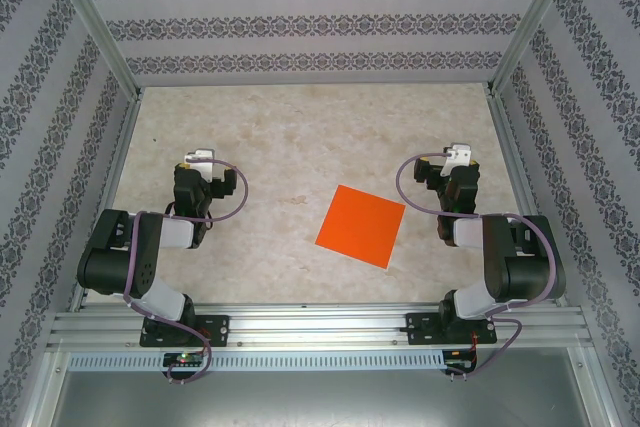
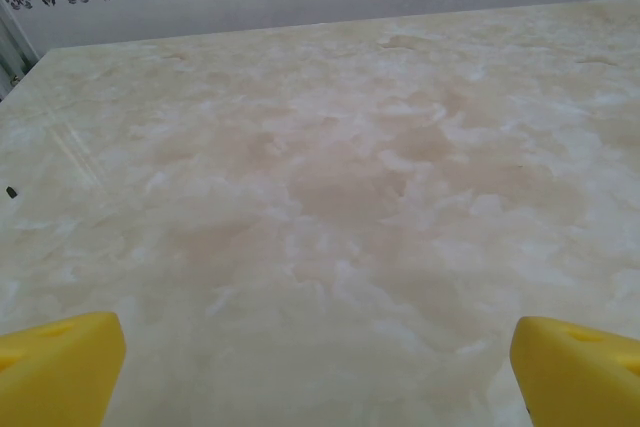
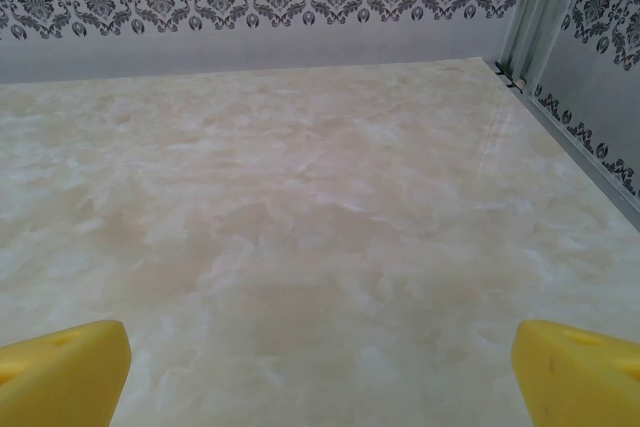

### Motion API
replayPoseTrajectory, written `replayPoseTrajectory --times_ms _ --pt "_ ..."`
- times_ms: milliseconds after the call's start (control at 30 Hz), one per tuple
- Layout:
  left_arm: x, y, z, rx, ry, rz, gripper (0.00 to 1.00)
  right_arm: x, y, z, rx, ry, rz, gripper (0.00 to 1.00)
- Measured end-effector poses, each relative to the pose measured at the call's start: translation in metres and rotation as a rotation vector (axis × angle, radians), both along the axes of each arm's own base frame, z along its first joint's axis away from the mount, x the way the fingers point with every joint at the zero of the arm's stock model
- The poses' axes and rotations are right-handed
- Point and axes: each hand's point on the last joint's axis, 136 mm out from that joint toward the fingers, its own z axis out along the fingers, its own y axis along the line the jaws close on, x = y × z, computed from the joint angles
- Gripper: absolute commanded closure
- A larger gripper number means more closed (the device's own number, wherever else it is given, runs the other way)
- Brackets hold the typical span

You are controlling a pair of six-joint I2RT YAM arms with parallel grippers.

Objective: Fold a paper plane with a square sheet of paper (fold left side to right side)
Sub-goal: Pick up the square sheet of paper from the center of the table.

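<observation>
Between left claw (image 2: pixel 318 362) and right claw (image 3: pixel 320 365) lies the square sheet of paper (image 1: pixel 361 225); both claws gape.

Open tabletop (image 1: pixel 300 137) around flat orange sheet (image 1: pixel 361 225); patterned walls (image 1: pixel 310 22) beyond

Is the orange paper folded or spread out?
Spread out: the square sheet of paper lies flat on the table, a full square, no visible crease.

Marbled beige table (image 1: pixel 300 137) inside damask-patterned walls (image 1: pixel 300 22).
</observation>
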Motion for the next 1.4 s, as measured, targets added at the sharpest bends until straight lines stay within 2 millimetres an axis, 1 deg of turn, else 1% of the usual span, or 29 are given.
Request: replayPoseTrajectory --times_ms 167,233,267,333,400,433,467,500,533,567,600,633,667,700,767,800,867,933,1000,1100,1267,1333,1400 --pt "0.001 -0.001 0.000 0.003 0.048 -0.002 0.00 -0.001 0.001 0.001 0.001 0.003 0.003 0.02" --pt "0.006 -0.001 0.015 -0.012 0.084 0.004 0.00 -0.005 0.002 0.007 0.003 0.021 0.011 0.02" --pt "0.010 -0.001 0.030 -0.038 0.097 0.015 0.00 -0.007 0.003 0.017 0.008 0.020 0.013 0.02" --pt "0.022 -0.006 0.068 -0.114 0.098 0.026 0.00 -0.009 0.003 0.049 0.028 -0.019 0.010 0.02" --pt "0.032 -0.016 0.108 -0.213 0.086 0.004 0.00 -0.010 0.004 0.091 0.057 -0.080 0.009 0.02" --pt "0.034 -0.024 0.121 -0.258 0.085 -0.018 0.00 -0.011 0.005 0.111 0.070 -0.107 0.009 0.02" --pt "0.033 -0.034 0.128 -0.302 0.096 -0.043 0.00 -0.013 0.006 0.129 0.088 -0.125 0.010 0.02" --pt "0.029 -0.047 0.129 -0.337 0.123 -0.071 0.00 -0.015 0.008 0.144 0.111 -0.132 0.008 0.02" --pt "0.025 -0.060 0.124 -0.358 0.156 -0.098 0.00 -0.016 0.009 0.152 0.132 -0.128 0.007 0.02" --pt "0.016 -0.081 0.115 -0.378 0.212 -0.143 0.00 -0.018 0.011 0.159 0.158 -0.116 0.006 0.02" --pt "0.007 -0.102 0.104 -0.390 0.270 -0.188 0.00 -0.021 0.014 0.160 0.183 -0.092 0.005 0.02" --pt "-0.003 -0.122 0.095 -0.398 0.322 -0.230 0.00 -0.023 0.016 0.157 0.204 -0.065 0.005 0.02" --pt "-0.014 -0.145 0.085 -0.404 0.378 -0.281 0.00 -0.026 0.020 0.149 0.228 -0.022 0.006 0.02" --pt "-0.027 -0.167 0.076 -0.410 0.431 -0.332 0.00 -0.030 0.023 0.137 0.253 0.031 0.003 0.02" --pt "-0.051 -0.202 0.064 -0.421 0.511 -0.417 0.00 -0.040 0.031 0.109 0.292 0.150 -0.002 0.02" --pt "-0.062 -0.218 0.061 -0.429 0.544 -0.456 0.00 -0.046 0.035 0.095 0.310 0.207 -0.004 0.02" --pt "-0.081 -0.243 0.056 -0.449 0.592 -0.518 0.01 -0.059 0.044 0.072 0.333 0.302 -0.006 0.02" --pt "-0.100 -0.265 0.048 -0.482 0.640 -0.573 0.03 -0.071 0.052 0.049 0.350 0.389 -0.009 0.02" --pt "-0.118 -0.284 0.035 -0.513 0.704 -0.616 0.05 -0.084 0.060 0.025 0.359 0.477 -0.013 0.02" --pt "-0.136 -0.305 0.009 -0.528 0.800 -0.645 0.10 -0.098 0.069 -0.008 0.352 0.604 -0.019 0.02" --pt "-0.153 -0.324 -0.022 -0.536 0.909 -0.664 0.12 -0.106 0.081 -0.044 0.320 0.734 -0.020 0.02" --pt "-0.155 -0.330 -0.029 -0.538 0.934 -0.671 0.13 -0.108 0.085 -0.054 0.304 0.771 -0.020 0.02" --pt "-0.156 -0.336 -0.031 -0.543 0.945 -0.677 0.13 -0.110 0.090 -0.065 0.285 0.809 -0.019 0.02"
